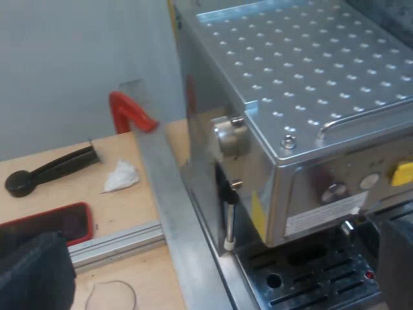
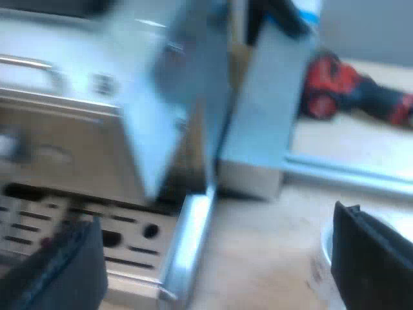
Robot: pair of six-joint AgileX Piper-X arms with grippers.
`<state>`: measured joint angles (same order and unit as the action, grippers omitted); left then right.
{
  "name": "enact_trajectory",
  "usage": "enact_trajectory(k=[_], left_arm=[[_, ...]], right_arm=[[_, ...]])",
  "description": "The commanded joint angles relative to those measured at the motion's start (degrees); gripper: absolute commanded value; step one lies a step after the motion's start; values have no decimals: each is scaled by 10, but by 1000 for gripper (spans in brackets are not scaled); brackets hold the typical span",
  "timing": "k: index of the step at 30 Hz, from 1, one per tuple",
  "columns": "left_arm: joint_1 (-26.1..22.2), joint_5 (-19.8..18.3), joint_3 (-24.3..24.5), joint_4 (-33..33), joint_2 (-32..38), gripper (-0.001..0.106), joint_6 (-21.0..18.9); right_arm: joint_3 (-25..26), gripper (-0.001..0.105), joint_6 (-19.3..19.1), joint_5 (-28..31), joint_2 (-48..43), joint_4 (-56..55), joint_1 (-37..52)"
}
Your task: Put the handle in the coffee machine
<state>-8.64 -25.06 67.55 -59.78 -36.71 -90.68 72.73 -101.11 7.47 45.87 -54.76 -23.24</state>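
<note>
Both grippers open, fingers spread wide.

The left gripper (image 1: 216, 261) has its two black fingers (image 1: 32, 271) set far apart, one a rounded dark block with a matte face, the other a squarer slab whose flat inner side faces the gap; the wrist is tilted, looking down at a slant. The right gripper (image 2: 219, 258) is likewise spread, its fingers (image 2: 371, 258) standing at the two sides of a broad gap: one is a thick black block with a sharp ridge along its upper edge, the other a sloping dark wedge. This wrist is aimed forward more than down.
</note>
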Motion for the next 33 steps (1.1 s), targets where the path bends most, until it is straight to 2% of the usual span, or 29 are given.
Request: enact_trajectory(k=[1, 4, 7, 9, 10, 11, 13, 18, 21, 22, 25, 29, 33], left_arm=[[1, -22, 5, 6, 0, 98, -7], [1, -35, 5, 6, 0, 98, -7], [1, -33, 5, 0, 3, 98, -7], [1, -19, 5, -4, 7, 98, -7], [1, 1, 5, -5, 13, 98, -7], [1, 24, 5, -5, 21, 98, -7], [1, 38, 2, -3, 37, 98, 0], [1, 47, -12, -4, 104, 98, 15], [1, 90, -34, -4, 162, 98, 26], [1, 112, -44, -4, 180, 98, 26], [1, 144, -74, -5, 232, 98, 24], [1, 154, -108, -31, 291, 98, 22], [1, 154, -123, -93, 334, 98, 22]], right_arm=[[4, 74, -7, -61, -2, -16, 85], [4, 74, -7, -92, -2, -17, 162], [4, 74, -12, -92, -6, -26, 213], [4, 74, -38, -92, -16, -48, 253], [4, 74, -49, -91, -23, -57, 264], [0, 74, -58, -86, -34, -59, 267], [-7, 74, -71, -84, -55, -59, 267], [-29, 74, -72, -81, -121, -59, 267], [-40, 74, -72, -81, -156, -59, 267], [-51, 74, -72, -75, -192, -59, 267], [-64, 74, -72, -75, -242, -59, 267], [-81, 74, -72, -75, -294, -59, 267], [-107, 74, -72, -75, -351, -59, 267]])
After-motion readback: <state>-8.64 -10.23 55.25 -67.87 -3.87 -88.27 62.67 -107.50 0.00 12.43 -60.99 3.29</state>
